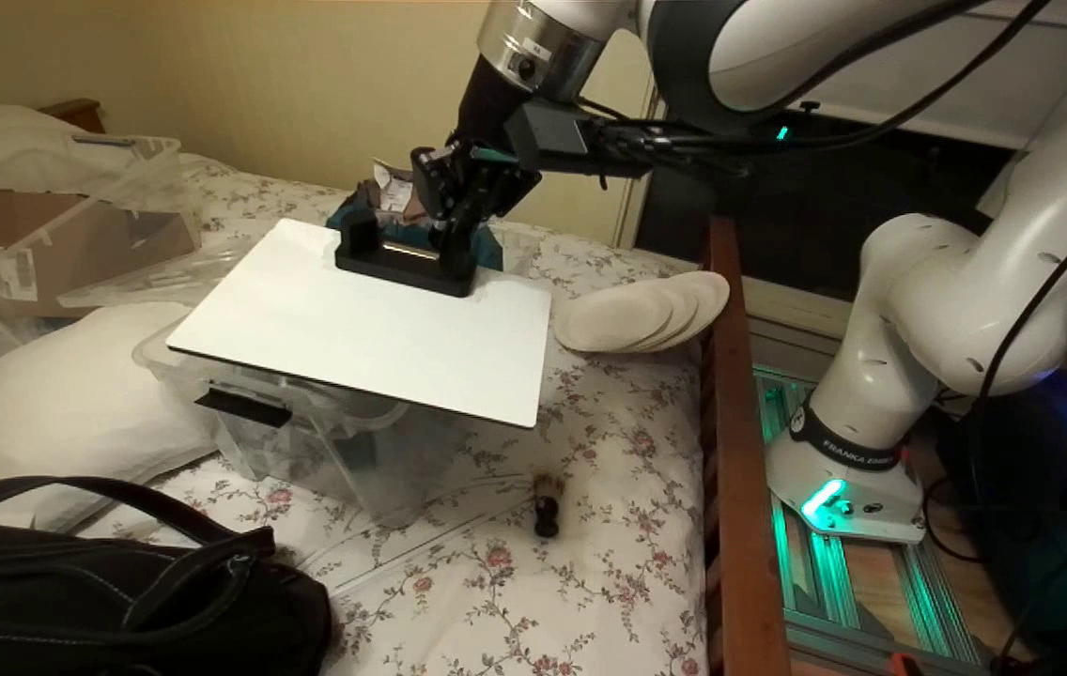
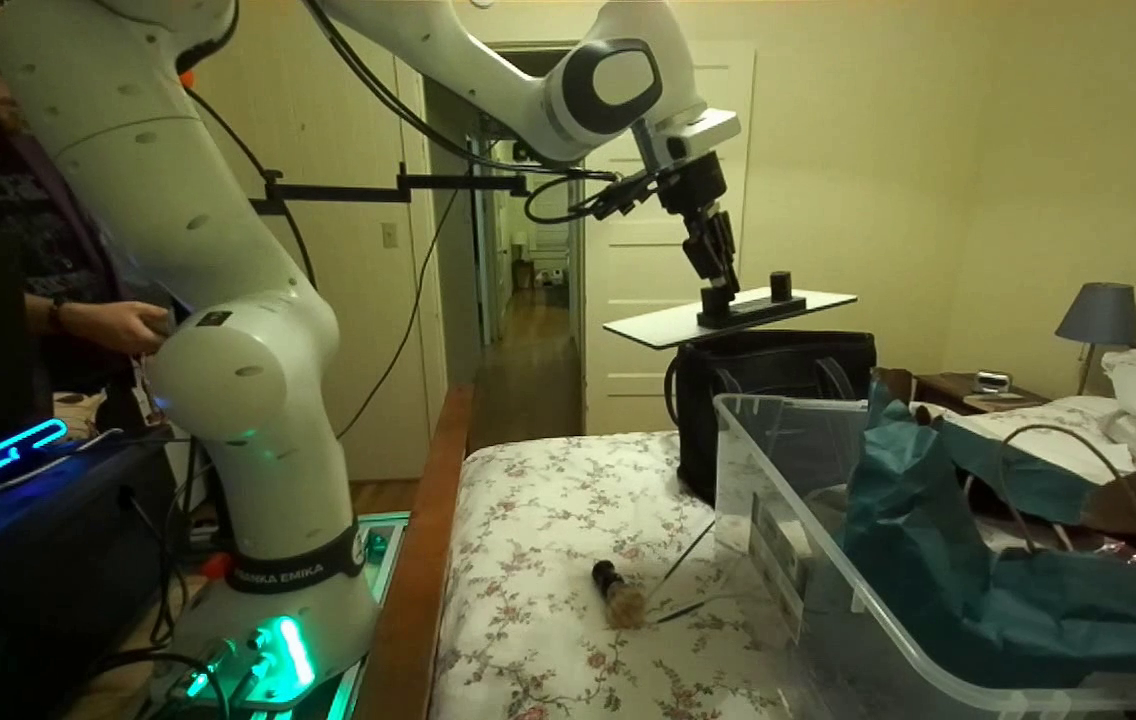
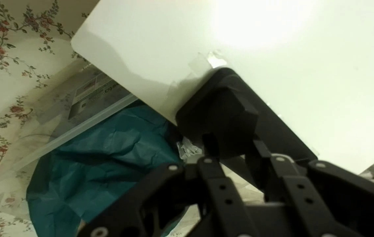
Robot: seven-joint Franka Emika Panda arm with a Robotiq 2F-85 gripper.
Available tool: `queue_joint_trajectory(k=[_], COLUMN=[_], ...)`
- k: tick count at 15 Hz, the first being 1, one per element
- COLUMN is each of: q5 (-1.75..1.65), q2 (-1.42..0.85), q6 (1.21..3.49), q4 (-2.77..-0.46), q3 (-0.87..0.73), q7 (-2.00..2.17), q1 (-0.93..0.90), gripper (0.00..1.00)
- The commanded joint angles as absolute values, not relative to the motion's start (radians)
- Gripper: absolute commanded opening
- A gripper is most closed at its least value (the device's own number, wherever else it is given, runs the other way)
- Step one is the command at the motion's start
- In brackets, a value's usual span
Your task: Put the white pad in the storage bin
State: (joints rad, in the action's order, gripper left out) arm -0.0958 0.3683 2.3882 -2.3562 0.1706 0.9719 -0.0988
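The white pad (image 1: 374, 329) is a flat white rectangular board with a black bracket handle on top. My gripper (image 1: 460, 225) is shut on one post of that handle and holds the pad in the air, slightly tilted. The pad (image 2: 663, 328) and gripper (image 2: 718, 282) also show in an exterior view. The storage bin (image 1: 280, 451), a clear plastic tub, stands on the bed. In that view the pad covers much of its opening. Its rim (image 2: 888, 610) is visible around a teal paper bag. In the wrist view the fingertips (image 3: 233, 148) surround the post; the pad (image 3: 160, 56) overlaps the bin rim (image 3: 85, 126).
A teal paper bag (image 2: 928, 580) stands inside the bin. A black bag (image 1: 120, 582) is beside it. Another clear tub with a cardboard box (image 1: 64, 244), a white pillow (image 1: 83, 394), oval white discs (image 1: 627, 317) and a brush (image 1: 548, 507) lie around. A wooden rail (image 1: 740, 469) borders the bed.
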Motion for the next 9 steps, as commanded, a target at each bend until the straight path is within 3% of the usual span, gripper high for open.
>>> queue_joint_trajectory(k=[1, 9], q5=[-0.017, -0.006], q2=[0.294, 0.109], q6=[2.395, 2.450], q4=[-2.279, -2.167], q3=[0.155, 0.140], q7=[0.904, 0.921], q1=[-0.080, -0.053], gripper=[0.07, 0.07])
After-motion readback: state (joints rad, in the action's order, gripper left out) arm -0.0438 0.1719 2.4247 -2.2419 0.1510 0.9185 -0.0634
